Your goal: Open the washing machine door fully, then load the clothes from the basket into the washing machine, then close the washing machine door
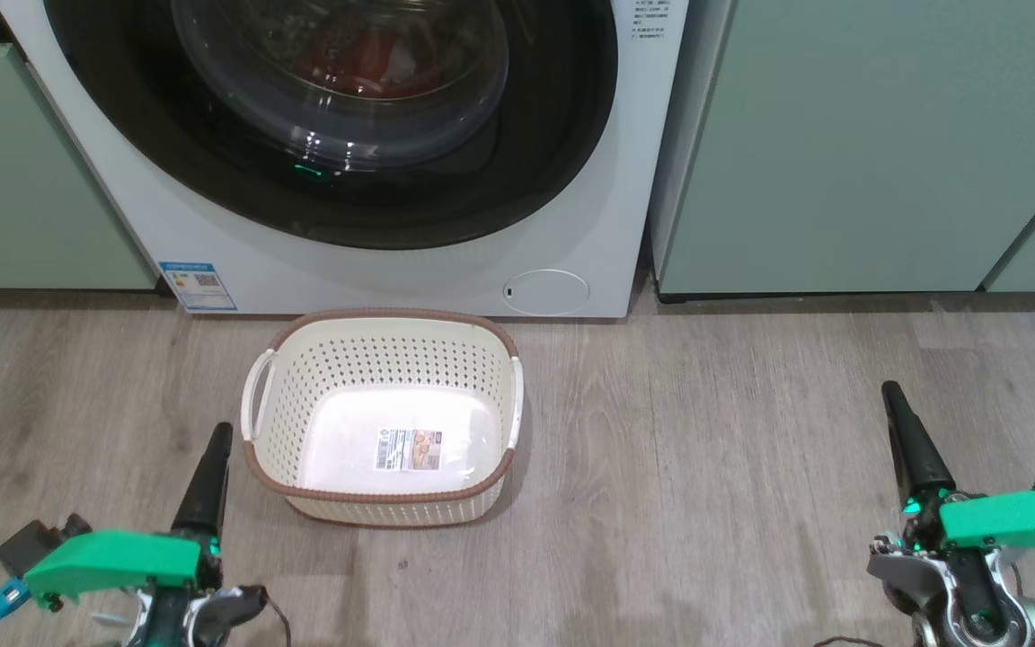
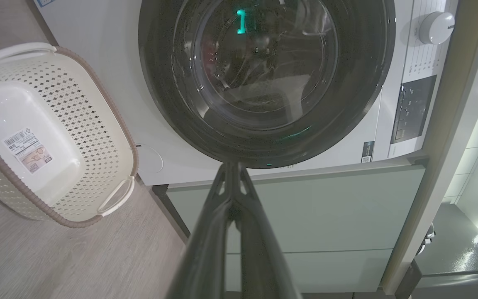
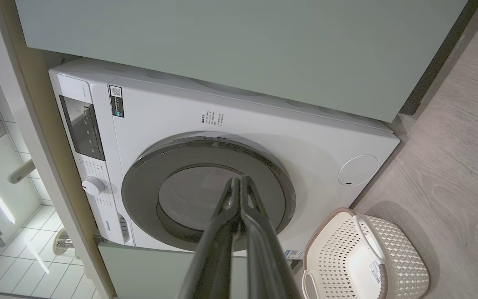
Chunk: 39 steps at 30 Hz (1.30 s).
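Note:
The white washing machine (image 1: 589, 225) stands straight ahead, its round black-rimmed door (image 1: 212, 180) shut flat against the front. Red clothes (image 1: 365, 63) show dimly through the glass bowl. On the floor before it sits the cream basket (image 1: 374, 359), its base bare but for a paper label. My left gripper (image 1: 216, 436) is shut, low at the basket's left and apart from it. My right gripper (image 1: 893, 395) is shut far to the right over bare floor. In the wrist views both gripper tips (image 2: 231, 166) (image 3: 239, 179) point toward the door (image 2: 160, 83) (image 3: 139, 195), fingers pressed together, holding nothing.
Pale green cabinets (image 1: 841, 135) flank the machine on both sides. Wood-look floor (image 1: 706, 449) spreads wide right of the basket. A round filter cover (image 1: 546, 291) sits low on the machine's front, and a control knob (image 2: 436, 27) near its panel.

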Available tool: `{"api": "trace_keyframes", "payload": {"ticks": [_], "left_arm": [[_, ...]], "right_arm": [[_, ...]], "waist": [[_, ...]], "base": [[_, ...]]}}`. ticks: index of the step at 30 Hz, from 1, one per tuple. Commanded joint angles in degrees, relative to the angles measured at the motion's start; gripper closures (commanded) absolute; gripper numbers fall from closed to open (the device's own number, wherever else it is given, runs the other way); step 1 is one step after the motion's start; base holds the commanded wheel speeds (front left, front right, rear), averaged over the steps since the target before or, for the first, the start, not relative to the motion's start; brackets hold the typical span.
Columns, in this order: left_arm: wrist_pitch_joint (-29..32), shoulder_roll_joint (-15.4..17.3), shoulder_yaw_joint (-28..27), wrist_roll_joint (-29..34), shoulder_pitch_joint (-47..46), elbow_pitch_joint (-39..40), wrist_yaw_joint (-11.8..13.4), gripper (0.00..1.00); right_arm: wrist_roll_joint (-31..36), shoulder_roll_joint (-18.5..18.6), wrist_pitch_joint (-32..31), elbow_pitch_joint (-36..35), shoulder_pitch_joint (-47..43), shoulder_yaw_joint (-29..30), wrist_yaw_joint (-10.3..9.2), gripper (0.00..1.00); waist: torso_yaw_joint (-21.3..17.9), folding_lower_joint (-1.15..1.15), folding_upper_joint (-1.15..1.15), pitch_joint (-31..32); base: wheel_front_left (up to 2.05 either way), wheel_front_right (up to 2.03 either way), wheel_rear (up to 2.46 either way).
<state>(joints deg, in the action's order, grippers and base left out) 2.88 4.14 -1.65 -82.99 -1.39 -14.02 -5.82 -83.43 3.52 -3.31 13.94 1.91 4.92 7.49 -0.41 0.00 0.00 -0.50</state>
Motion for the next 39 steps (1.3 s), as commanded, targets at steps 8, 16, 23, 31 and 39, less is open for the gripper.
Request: {"api": "trace_keyframes", "payload": {"ticks": [8,16,23,31,39], "left_arm": [[1.6,0.0,-2.8,-6.5,-4.2,0.6,-1.2,1.0],[2.5,-0.3,-3.5,-10.3,-4.7,0.0,-1.7,1.0],[2.6,-0.4,-3.6,-10.2,-4.7,0.0,-1.7,1.0],[2.7,-0.5,-3.8,-10.1,-4.7,0.0,-1.7,1.0],[2.8,-0.5,-3.9,-10.0,-4.7,0.0,-1.7,1.0]], "right_arm": [[-6.6,0.8,-1.1,-0.7,3.8,-0.5,0.0,1.0],[-10.3,0.7,-1.7,0.0,4.1,-0.3,0.0,1.0],[-10.2,0.6,-1.8,0.0,4.1,-0.1,0.0,1.0],[-10.0,0.5,-1.9,0.0,4.1,0.1,0.0,1.0],[-9.9,0.4,-2.1,0.0,4.1,0.2,0.0,1.0]], "waist": [[0.2,0.0,0.0,0.2],[0.4,0.0,0.0,0.3],[0.4,0.0,0.0,0.3],[0.4,0.0,0.0,0.3],[0.4,0.0,0.0,0.3]], "base": [[0.0,0.0,0.0],[0.0,0.0,0.0],[0.0,0.0,0.0],[0.0,0.0,0.0],[0.0,0.0,0.0]]}}
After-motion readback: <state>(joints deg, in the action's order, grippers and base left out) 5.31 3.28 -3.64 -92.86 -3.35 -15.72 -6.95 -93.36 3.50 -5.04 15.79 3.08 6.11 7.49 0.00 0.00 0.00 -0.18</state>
